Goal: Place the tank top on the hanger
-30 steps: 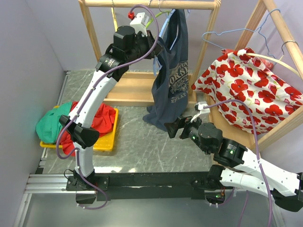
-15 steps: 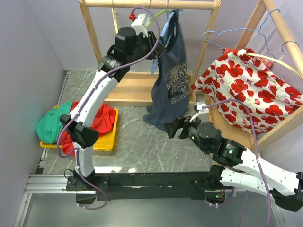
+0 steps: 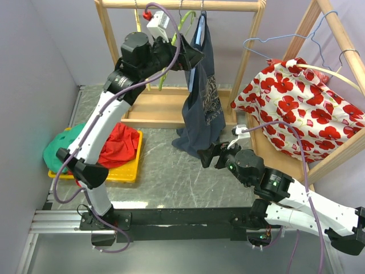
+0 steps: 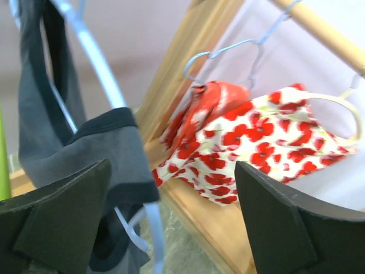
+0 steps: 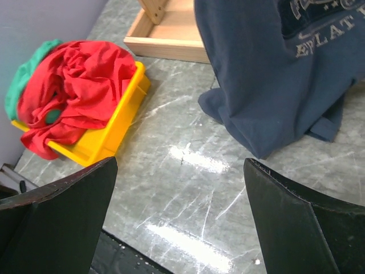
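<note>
The dark navy tank top (image 3: pixel 203 97) hangs on the light blue hanger (image 3: pixel 198 34) from the wooden rack's top bar, and its hem bunches on the table. My left gripper (image 3: pixel 193 57) is open, high up just left of the strap. In the left wrist view the strap (image 4: pixel 85 142) and the hanger's bar (image 4: pixel 97 65) pass in front of the left finger, with nothing clamped in the left gripper (image 4: pixel 171 220). My right gripper (image 3: pixel 208 155) is open and empty, low over the table beside the hem (image 5: pixel 268 80).
The wooden rack (image 3: pixel 177 5) also carries a lime green hanger (image 3: pixel 165 74). A second rack on the right holds a poppy-print garment (image 3: pixel 302 108) and wire hangers. A yellow bin (image 3: pixel 128 171) at the left holds a red garment (image 3: pixel 121 142) and a green one (image 3: pixel 63 149).
My left gripper opened and let go of the tank top's strap, then drew back up and to the left. The tank top swung edge-on under the bar. The right arm barely moved.
</note>
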